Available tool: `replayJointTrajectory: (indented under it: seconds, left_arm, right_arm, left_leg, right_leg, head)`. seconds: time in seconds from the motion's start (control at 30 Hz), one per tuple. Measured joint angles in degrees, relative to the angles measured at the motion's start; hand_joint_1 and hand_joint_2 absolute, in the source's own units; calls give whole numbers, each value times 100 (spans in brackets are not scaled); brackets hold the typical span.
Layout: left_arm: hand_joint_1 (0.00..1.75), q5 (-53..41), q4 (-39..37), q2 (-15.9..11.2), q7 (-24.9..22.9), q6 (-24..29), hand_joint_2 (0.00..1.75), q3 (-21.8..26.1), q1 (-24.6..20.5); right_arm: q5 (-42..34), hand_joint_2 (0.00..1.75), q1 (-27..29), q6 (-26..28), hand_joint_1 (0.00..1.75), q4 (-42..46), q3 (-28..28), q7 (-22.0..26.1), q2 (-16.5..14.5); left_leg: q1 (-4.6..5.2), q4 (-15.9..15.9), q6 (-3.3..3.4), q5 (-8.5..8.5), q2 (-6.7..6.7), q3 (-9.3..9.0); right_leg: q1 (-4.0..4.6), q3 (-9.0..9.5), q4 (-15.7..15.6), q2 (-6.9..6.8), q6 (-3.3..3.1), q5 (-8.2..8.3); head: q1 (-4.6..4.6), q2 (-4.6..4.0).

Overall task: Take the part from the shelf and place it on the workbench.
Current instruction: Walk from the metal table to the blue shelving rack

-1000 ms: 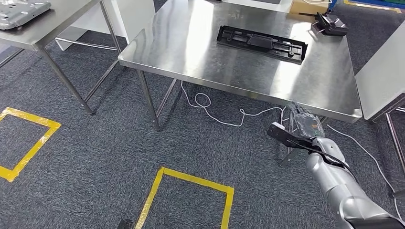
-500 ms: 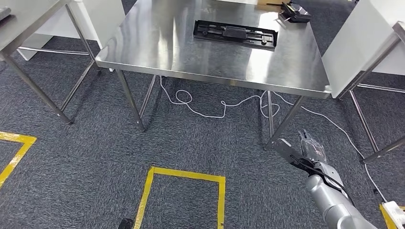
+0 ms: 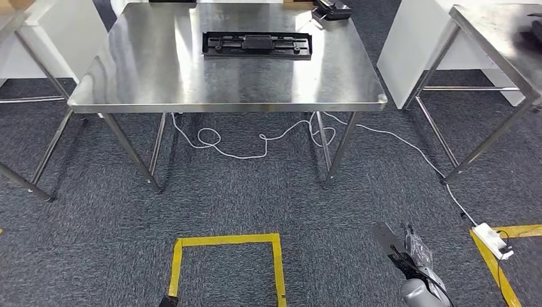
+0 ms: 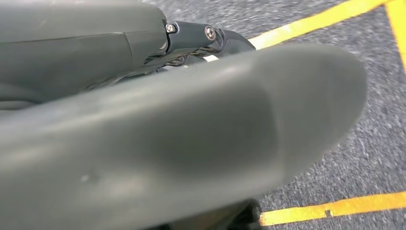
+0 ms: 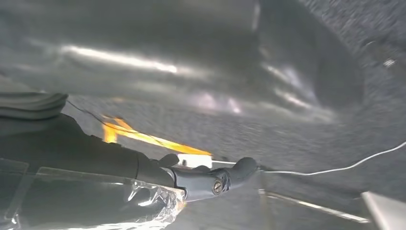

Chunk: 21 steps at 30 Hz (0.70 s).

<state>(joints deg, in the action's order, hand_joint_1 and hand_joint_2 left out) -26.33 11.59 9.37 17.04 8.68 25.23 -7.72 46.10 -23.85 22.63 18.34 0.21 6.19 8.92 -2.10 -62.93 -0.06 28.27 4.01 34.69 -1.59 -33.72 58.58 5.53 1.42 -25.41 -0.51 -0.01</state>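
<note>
Head view: steel workbench (image 3: pixel 192 89), grey carpet (image 3: pixel 268 198)

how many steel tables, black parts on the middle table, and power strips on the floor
steel tables: 3 (middle, left, right)
black parts on the middle table: 2 (long tray, small part at the far edge)
power strips: 1
total: 6

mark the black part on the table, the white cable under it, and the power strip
black part (image 3: pixel 257 45), head view, on its raised middle block
white cable (image 3: pixel 249 155), head view, on the run lying on the carpet
power strip (image 3: pixel 491 233), head view, on its white body
</note>
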Motion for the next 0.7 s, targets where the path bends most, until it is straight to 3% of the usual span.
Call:
replayJointTrajectory:
  seconds: [0.07, 0.1, 0.13, 0.2, 0.27, 0.33, 0.37, 0.4, 0.47, 0.53, 0.57, 0.6, 0.63, 0.7]
  left_arm:
    - [0, 12, -3, -5, -50, -34, 0, 27, 0]
    - [0, 21, -3, -12, -94, -73, 0, 40, -3]
    - [0, 30, -2, -22, -143, -110, 0, 51, -5]
    - [0, 44, 2, -54, -223, -163, 0, 70, -4]
    - [0, 48, 4, -82, -265, -196, 0, 90, 18]
    - [0, 48, 4, -99, -277, -208, 0, 114, 61]
    - [0, 47, 4, -106, -278, -202, 0, 124, 83]
    - [0, 44, 4, -110, -281, -192, 0, 132, 102]
    - [0, 22, 4, -115, -304, -163, 0, 137, 124]
    - [0, -13, 4, -122, -341, -135, 0, 143, 146]
    - [0, -27, 4, -127, -357, -129, 0, 148, 155]
    - [0, -37, 4, -129, -368, -126, 0, 154, 163]
    - [0, -45, 4, -129, -377, -125, 0, 159, 162]
    - [0, -54, 4, -138, -383, -123, 0, 172, 161]
  right_arm:
    - [-83, 0, 52, -7, 0, -21, -113, -24, -19]
    - [-124, 0, 106, -11, 0, -36, -178, -37, -25]
    - [-157, 0, 176, -14, 0, -56, -239, -47, -30]
    - [-235, 0, 298, -32, 0, -103, -359, -75, -49]
    - [-398, 0, 380, -130, 0, -154, -484, -103, -100]
    - [-647, 0, 549, -273, 0, -216, -669, -116, -193]
    - [-769, 0, 673, -329, 0, -250, -772, -126, -244]
    - [-881, 0, 800, -380, 0, -283, -880, -153, -298]
    - [-1043, 0, 1004, -493, 0, -338, -1077, -261, -407]
    - [-1132, 0, 1167, -595, 0, -380, -1252, -367, -544]
    - [-1152, 0, 1245, -624, 0, -400, -1321, -395, -609]
    - [-1161, 0, 1320, -639, 0, -420, -1379, -411, -665]
    - [-1165, 0, 1389, -648, 0, -439, -1426, -425, -709]
    - [-1166, 0, 1487, -655, 0, -468, -1504, -454, -767]
  left_leg:
    - [17, 165, 44, 4, 114, -53]
    - [39, 168, 96, -12, 38, -44]
    - [53, 190, 150, -33, -29, -47]
    - [46, 237, 253, -73, -187, -49]
    - [52, 250, 299, -78, -359, -42]
    - [64, 249, 303, -74, -529, -34]
    - [66, 248, 302, -71, -607, -31]
    - [66, 248, 298, -69, -679, -30]
    - [71, 251, 272, -60, -813, -50]
    - [87, 272, 192, -25, -946, -116]
    - [94, 294, 142, -2, -1020, -164]
    - [94, 321, 91, 18, -1104, -212]
    - [85, 332, 44, 36, -1138, -248]
    - [61, 168, -12, 199, -905, -230]
  right_leg:
    - [38, -117, 55, 137, 90, 7]
    - [42, -165, 39, 203, 137, 28]
    - [33, -197, 48, 184, 175, 39]
    - [26, -357, 303, -111, 213, -88]
    - [25, -660, 941, -440, 220, -398]
    - [12, -915, 1538, -494, 263, -629]
    - [3, -899, 1576, -506, 299, -635]
    - [-7, -759, 1376, -537, 340, -561]
    - [-11, -277, 565, -781, 376, -320]
    - [57, -16, 58, -1067, 304, -177]
    - [95, -16, 19, -1112, 240, -160]
    - [128, -23, -3, -1058, 186, -145]
    - [99, -4, -18, -968, 122, -123]
    - [20, 43, -53, -801, 8, -69]
  head:
    - [9, 0]
    - [14, 0]
    - [14, 0]
    - [51, -1]
    - [94, 0]
    - [102, 1]
    - [103, 1]
    - [104, 0]
    - [102, 0]
    - [112, 0]
    - [110, 0]
    - [114, 0]
    - [104, 1]
    - [60, 0]
